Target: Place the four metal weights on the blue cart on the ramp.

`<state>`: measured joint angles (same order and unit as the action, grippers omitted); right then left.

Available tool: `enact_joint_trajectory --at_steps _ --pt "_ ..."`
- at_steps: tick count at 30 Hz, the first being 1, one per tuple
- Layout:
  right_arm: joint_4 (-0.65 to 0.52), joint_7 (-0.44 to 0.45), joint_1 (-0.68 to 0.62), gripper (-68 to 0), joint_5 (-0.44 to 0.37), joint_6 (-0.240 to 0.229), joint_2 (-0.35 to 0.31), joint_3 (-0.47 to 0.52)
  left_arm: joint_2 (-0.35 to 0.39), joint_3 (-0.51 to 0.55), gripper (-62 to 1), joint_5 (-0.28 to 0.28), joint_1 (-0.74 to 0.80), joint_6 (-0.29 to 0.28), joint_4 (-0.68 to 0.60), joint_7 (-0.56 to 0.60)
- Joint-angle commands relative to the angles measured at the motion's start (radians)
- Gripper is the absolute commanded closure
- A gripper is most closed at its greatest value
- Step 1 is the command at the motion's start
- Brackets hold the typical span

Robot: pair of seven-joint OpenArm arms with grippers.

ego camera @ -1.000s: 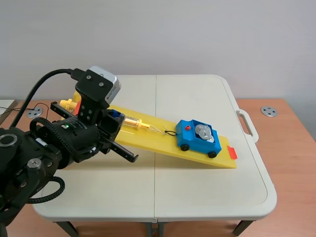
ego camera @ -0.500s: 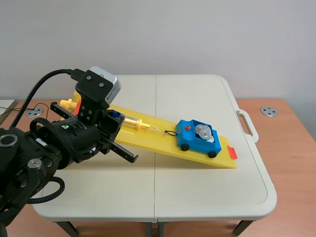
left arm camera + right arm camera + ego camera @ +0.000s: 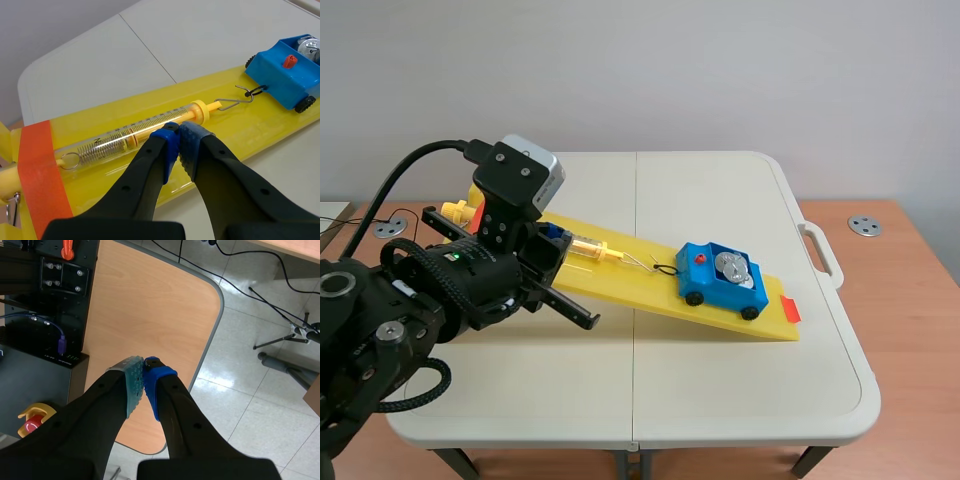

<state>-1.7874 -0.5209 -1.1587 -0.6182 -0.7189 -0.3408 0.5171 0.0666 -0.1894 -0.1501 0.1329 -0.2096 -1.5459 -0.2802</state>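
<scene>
Scene: metal weights (image 3: pixel 733 268) noted inside blue cart (image 3: pixel 720 285), low on yellow ramp (image 3: pixel 640 288); count unclear.
Left wrist: left gripper (image 3: pixel 178 134) pressed together, empty, over spring scale (image 3: pixel 125 140).
Right wrist: right gripper (image 3: pixel 143 371) pressed together, empty, parked over a wooden desk (image 3: pixel 145 305).
Loading judged probably finished.

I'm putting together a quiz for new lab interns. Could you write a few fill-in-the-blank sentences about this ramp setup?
1. The metal weights lie inside the cart, whose colour is ____.
2. The cart stands on a ramp whose colour is ____.
3. The left gripper, just above the spring scale, has its fingers ____.
Missing words: blue; yellow; shut.
</scene>
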Motion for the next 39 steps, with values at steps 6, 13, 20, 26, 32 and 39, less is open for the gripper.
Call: enact_joint_trajectory --at_steps 6,13,20,26,32,39 --pt "-0.129 0.094 0.063 -0.7 -0.038 -0.027 -0.014 0.067 0.002 0.011 -5.0 0.099 0.002 0.038 -0.140 0.049" --pt "-0.129 0.102 0.230 -7.9 -0.043 -0.027 -0.014 0.067 0.072 0.011 -23.8 0.139 0.127 0.035 -0.299 0.016" --pt "-0.129 0.127 0.379 -27.5 -0.050 -0.027 -0.014 0.067 0.137 0.023 -38.9 0.140 0.312 0.035 -0.470 0.008" --pt "-0.129 0.156 0.461 -48.3 -0.093 -0.027 -0.013 0.066 0.136 0.046 -55.1 0.191 0.454 0.035 -0.586 0.015" --pt "-0.129 0.241 0.492 -66.1 -0.144 -0.027 -0.013 0.066 0.136 0.048 -62.3 0.211 0.546 0.036 -0.628 0.019" --pt "-0.129 0.266 0.508 -66.1 -0.154 -0.027 0.001 0.064 0.136 0.048 -62.3 0.215 0.585 0.037 -0.634 0.016"
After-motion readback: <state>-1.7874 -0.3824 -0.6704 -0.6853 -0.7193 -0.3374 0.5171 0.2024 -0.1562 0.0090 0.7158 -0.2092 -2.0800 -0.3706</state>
